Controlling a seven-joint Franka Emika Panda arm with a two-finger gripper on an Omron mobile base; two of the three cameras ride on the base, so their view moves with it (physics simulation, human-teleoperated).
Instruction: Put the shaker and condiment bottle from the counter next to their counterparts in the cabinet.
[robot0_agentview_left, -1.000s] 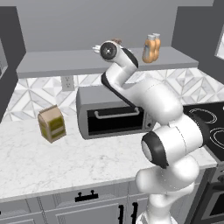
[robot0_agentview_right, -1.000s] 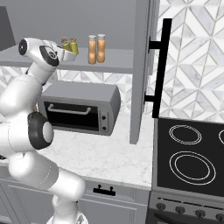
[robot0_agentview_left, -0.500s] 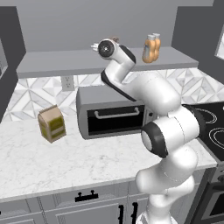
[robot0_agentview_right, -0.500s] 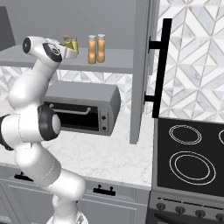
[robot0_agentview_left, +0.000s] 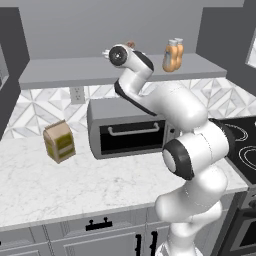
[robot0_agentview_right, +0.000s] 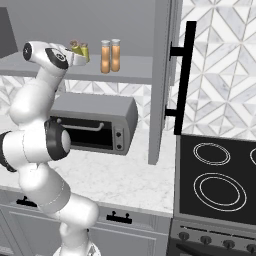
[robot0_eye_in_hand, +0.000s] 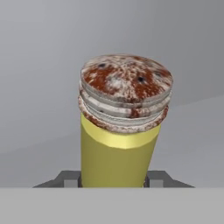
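Yellow-green shaker (robot0_eye_in_hand: 119, 148), brownish cap up, sits clamped between my gripper (robot0_eye_in_hand: 113, 178) fingers, held over the cabinet (robot0_agentview_left: 75, 72) shelf. A twin shaker (robot0_agentview_right: 84, 51) stands just beside it. Two orange bottles (robot0_agentview_right: 110, 56) stand together further along the shelf. Toaster oven (robot0_agentview_left: 127, 131) sits below on the counter (robot0_agentview_left: 75, 182).

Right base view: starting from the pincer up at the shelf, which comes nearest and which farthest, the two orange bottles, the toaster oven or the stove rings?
1. The orange bottles, on the same shelf, just to one side of the pincer and the shaker it grips.
2. The toaster oven, on the counter below.
3. The stove rings, far across and low.
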